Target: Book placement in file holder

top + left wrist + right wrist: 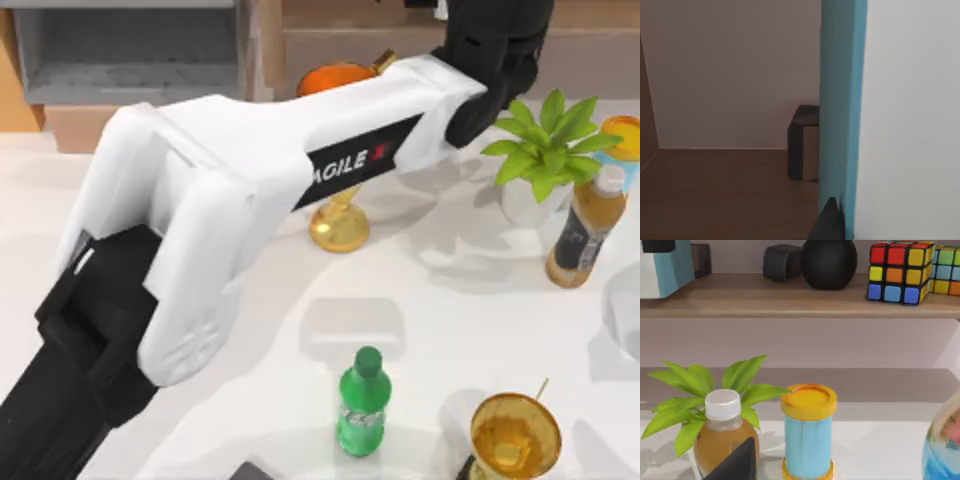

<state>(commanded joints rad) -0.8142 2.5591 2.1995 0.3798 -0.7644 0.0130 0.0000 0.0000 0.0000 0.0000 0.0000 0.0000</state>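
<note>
One arm is at work: the left arm reaches from the table's near left corner diagonally over the table to the brown shelf (715, 190) at the back. The left gripper (840, 227) is clamped on the book (842, 100); a dark finger (827, 222) lies flat against the teal cover and the white page side faces the other way. The book stands upright over the shelf board, close to a small dark box (802, 142); whether its lower edge touches the board I cannot tell. Under the arm stands a gold trophy (340, 225), and a green bottle (362, 405) is near the front edge. The right arm is parked near the right side, its wrist facing a plant (705, 390), a tea bottle (722, 435) and a yellow-lidded can (808, 435); whether its pincer is apart or together I cannot tell
</note>
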